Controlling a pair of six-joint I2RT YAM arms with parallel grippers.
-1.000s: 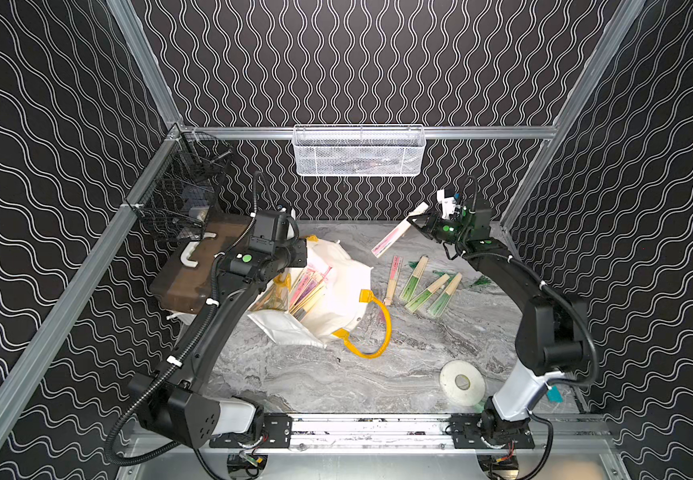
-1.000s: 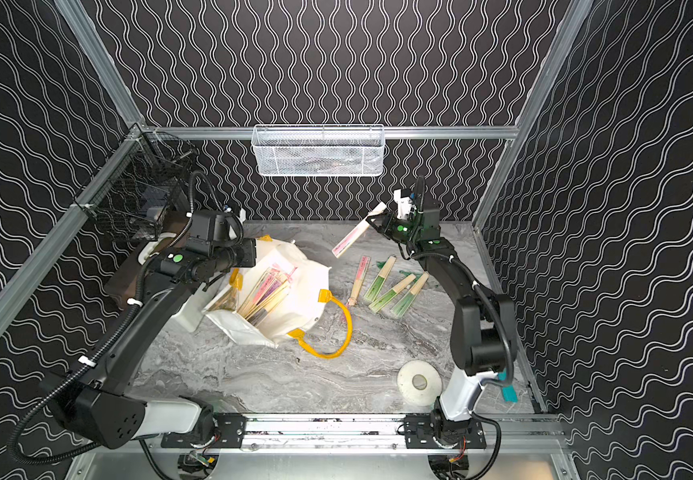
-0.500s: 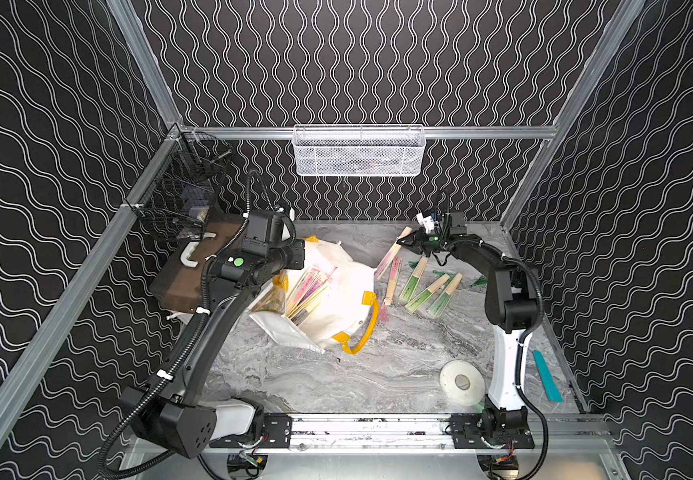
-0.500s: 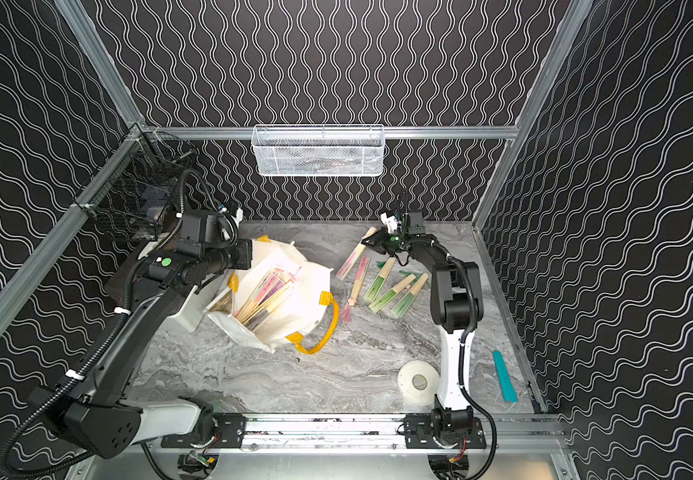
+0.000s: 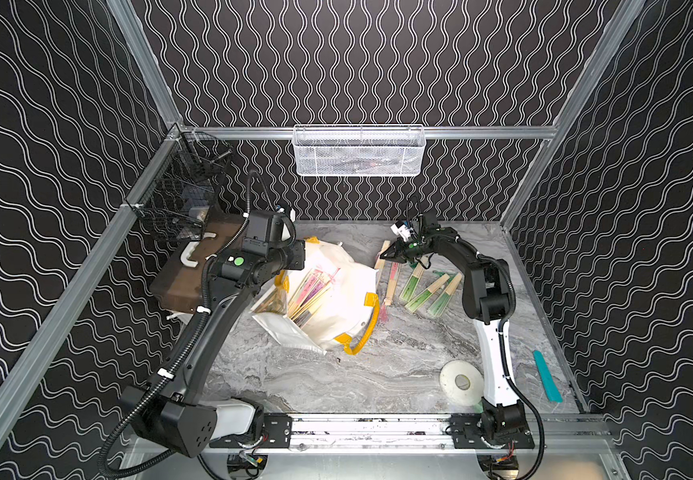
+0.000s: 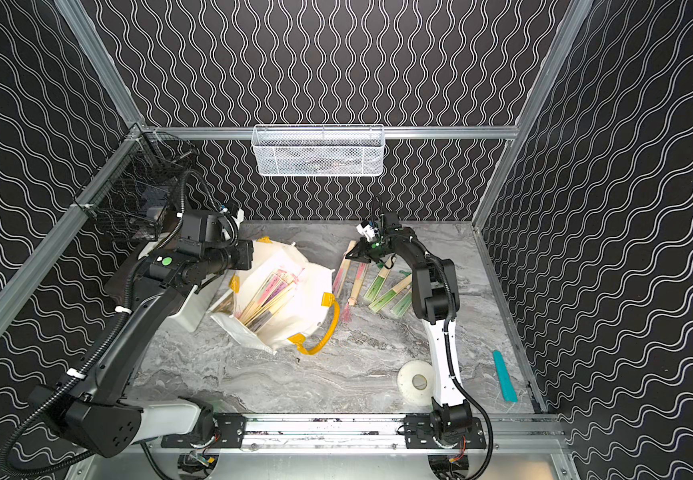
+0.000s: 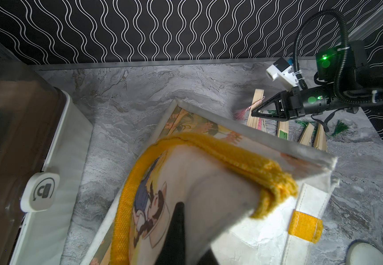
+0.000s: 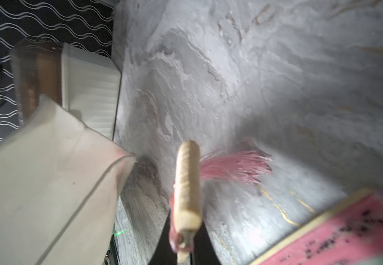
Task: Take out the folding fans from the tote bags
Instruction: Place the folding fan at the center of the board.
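Over near the middle of the counter [image 5: 336,382], the right hand [image 5: 386,257] is clamped tight on a pink fan [image 8: 187,183]! It pinches across the bamboo ribs, the rib end and pink tassel [image 8: 234,169] poking out past the fingers, low beside the row of fans [image 5: 423,293] already laid out. Whether it touches down, I can't tell.

Left hand [image 7: 181,213] is closed on the tote bag [image 5: 336,307] at its yellow handle [image 7: 208,146], the mouth gaping upward, and a good bundle of fans [image 5: 309,291] sits inside, ends up.

My read: these are featherweights, stiff along the ribs, but the thin folded paper would crease and the loose tassels could snag on neighbours. The best grip looks to be flat across the bamboo near the exposed end, one fan at a time. That bag is soft and would likely slump if let go.
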